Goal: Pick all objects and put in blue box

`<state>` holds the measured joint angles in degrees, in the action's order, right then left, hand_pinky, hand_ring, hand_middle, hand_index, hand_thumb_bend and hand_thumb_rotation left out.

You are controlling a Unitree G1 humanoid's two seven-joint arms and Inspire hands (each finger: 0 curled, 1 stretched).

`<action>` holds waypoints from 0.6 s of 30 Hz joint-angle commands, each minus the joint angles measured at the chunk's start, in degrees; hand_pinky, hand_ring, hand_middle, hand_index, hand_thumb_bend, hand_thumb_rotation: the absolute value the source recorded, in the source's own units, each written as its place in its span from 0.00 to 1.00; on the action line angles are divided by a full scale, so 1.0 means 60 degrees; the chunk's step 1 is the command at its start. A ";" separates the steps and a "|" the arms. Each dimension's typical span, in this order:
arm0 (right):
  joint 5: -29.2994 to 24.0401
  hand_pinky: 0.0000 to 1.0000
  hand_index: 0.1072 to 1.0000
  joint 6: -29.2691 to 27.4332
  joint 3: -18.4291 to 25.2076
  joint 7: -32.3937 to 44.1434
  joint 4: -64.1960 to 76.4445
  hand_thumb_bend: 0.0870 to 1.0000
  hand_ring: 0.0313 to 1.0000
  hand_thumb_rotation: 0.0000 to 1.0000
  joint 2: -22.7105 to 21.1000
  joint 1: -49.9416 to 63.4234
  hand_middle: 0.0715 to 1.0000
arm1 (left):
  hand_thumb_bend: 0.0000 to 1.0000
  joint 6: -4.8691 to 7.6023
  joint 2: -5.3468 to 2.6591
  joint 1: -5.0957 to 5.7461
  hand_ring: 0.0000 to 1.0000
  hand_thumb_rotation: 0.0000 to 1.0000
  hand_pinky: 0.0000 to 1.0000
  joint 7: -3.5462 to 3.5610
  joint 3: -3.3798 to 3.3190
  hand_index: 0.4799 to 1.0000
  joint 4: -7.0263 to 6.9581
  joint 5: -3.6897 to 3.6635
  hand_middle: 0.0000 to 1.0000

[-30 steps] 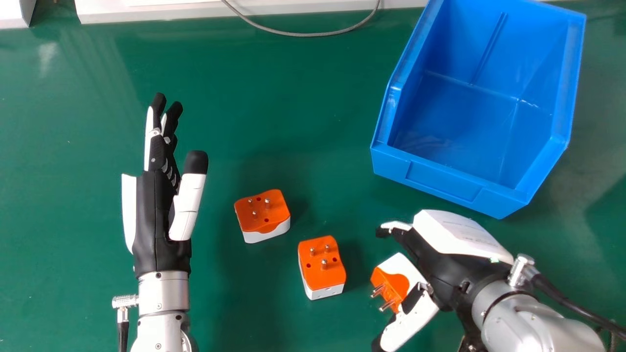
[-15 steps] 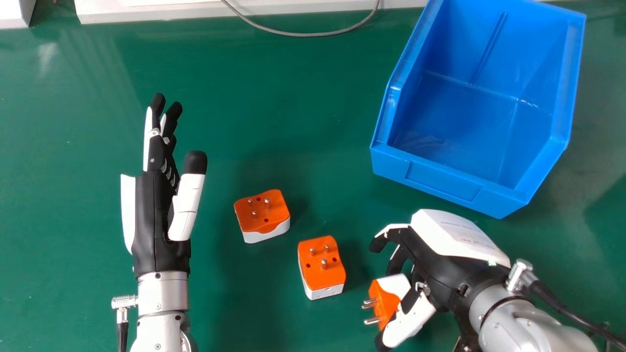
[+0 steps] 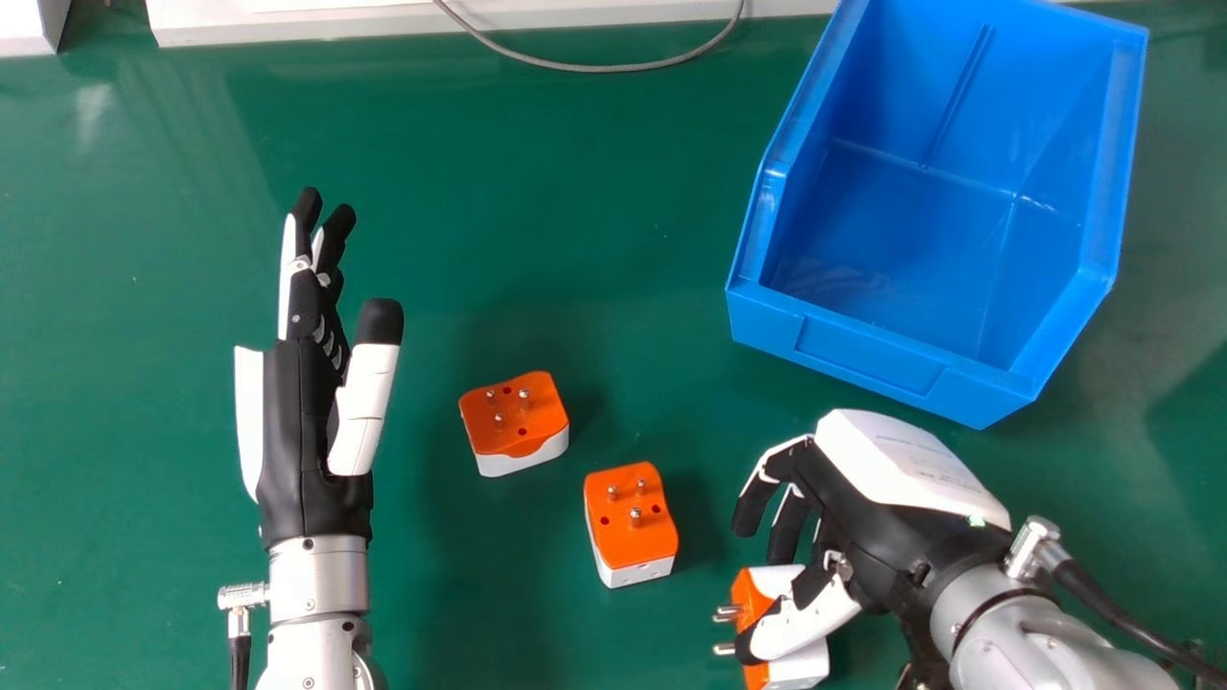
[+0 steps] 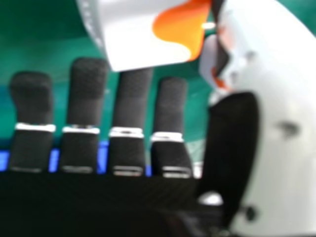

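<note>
Head view: right hand point(image 3: 868, 522), relaxed and open, its thumb point(image 3: 800, 628) over a plug adapter point(image 3: 754, 599), probably light, stiff, smooth; best pinched across its white casing point(image 3: 805, 670).

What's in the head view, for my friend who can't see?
A robot's right hand has its thumb over an orange-and-white plug adapter. Two more adapters lie on the green table, with a blue box beyond, and the left hand is open.
</note>
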<state>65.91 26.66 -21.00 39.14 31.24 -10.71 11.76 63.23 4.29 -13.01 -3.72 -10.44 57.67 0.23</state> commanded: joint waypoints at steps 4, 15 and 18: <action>-0.0011 0.28 0.50 -0.0321 0.0039 -0.0062 0.0225 0.48 0.36 0.00 -0.0335 -0.0156 0.46 | 0.89 0.0242 -0.0049 0.0030 0.97 0.88 1.00 -0.0035 0.0035 0.93 -0.0148 0.0042 0.94; -0.0063 0.29 0.49 -0.0572 0.0019 -0.1307 0.0220 0.47 0.35 0.00 -0.0168 0.0049 0.45 | 0.88 0.0219 -0.0064 0.0040 0.97 0.88 1.00 -0.0038 0.0024 0.93 -0.0168 0.0038 0.94; 0.0325 0.28 0.49 -0.0497 -0.0115 -0.1275 0.0286 0.47 0.35 0.00 -0.0193 0.0057 0.45 | 0.88 0.0222 -0.0070 0.0036 0.97 0.88 1.00 0.0002 0.0020 0.93 -0.0175 -0.0012 0.94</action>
<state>66.13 24.05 -21.28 32.03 31.41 -11.83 12.09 63.27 3.88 -12.96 -3.78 -10.43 57.52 0.10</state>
